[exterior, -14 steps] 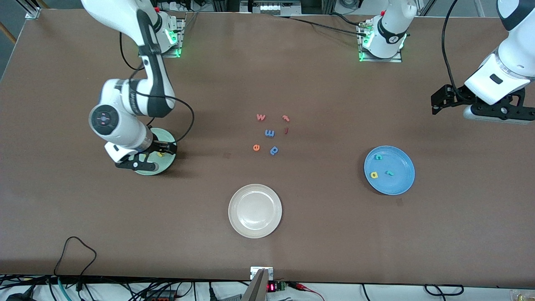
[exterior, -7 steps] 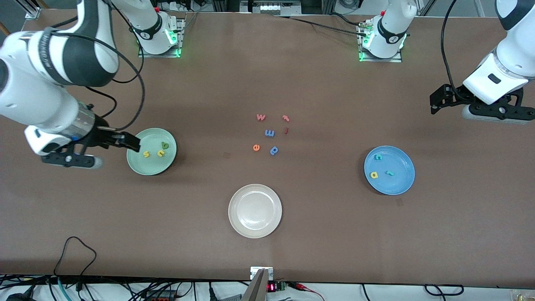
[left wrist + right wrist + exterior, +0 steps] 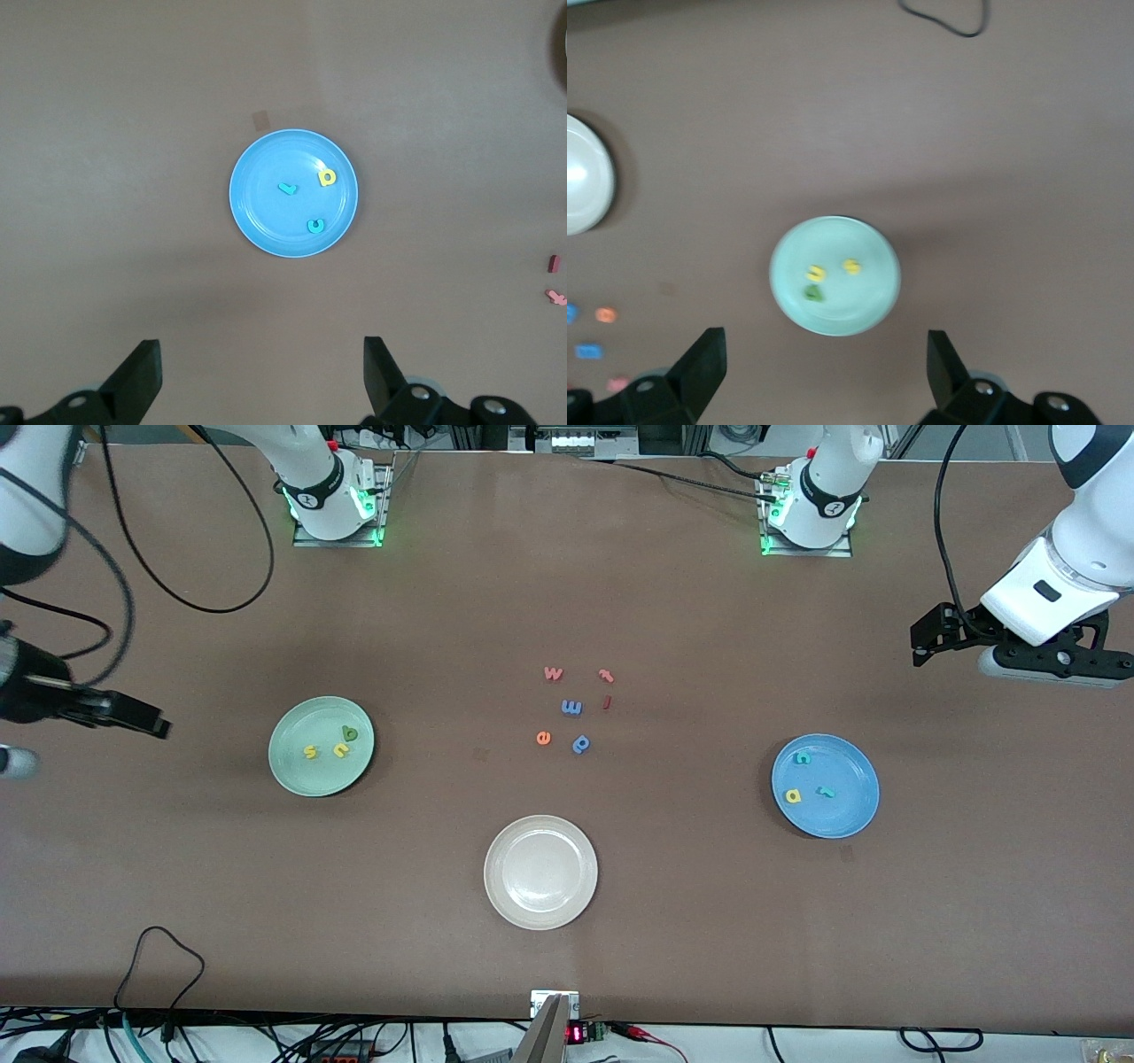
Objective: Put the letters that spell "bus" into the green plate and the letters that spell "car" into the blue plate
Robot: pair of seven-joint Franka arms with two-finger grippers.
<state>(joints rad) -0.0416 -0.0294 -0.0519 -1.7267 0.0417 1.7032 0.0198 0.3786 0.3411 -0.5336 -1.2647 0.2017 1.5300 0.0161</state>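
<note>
The green plate (image 3: 292, 766) (image 3: 859, 305) holds a yellow "s" (image 3: 310, 752) (image 3: 851, 266), a yellow "u" (image 3: 340, 750) (image 3: 817, 273) and a green "b" (image 3: 351, 733) (image 3: 814, 293). In the blue plate (image 3: 846, 815) (image 3: 266, 221) lie a teal "c" (image 3: 802, 758) (image 3: 315, 226), a yellow "a" (image 3: 794, 796) (image 3: 328, 177) and a teal "r" (image 3: 826, 791) (image 3: 287, 188). My right gripper (image 3: 155, 724) (image 3: 824, 367) hangs open and empty over bare table beside the green plate, at the right arm's end. My left gripper (image 3: 921, 642) (image 3: 261, 372) waits open and empty, high over the left arm's end.
A white plate (image 3: 540, 917) sits nearer the front camera, mid-table. Loose letters lie at the table's middle: a pink-red "w" (image 3: 553, 674), a blue "m" (image 3: 571, 708), an orange "e" (image 3: 543, 737), a blue "p" (image 3: 581, 743) and two small red pieces (image 3: 606, 676). A black cable (image 3: 159, 957) loops near the front edge.
My right arm has risen off the green plate and swung away toward its end of the table, uncovering the three letters. The left arm has stayed put.
</note>
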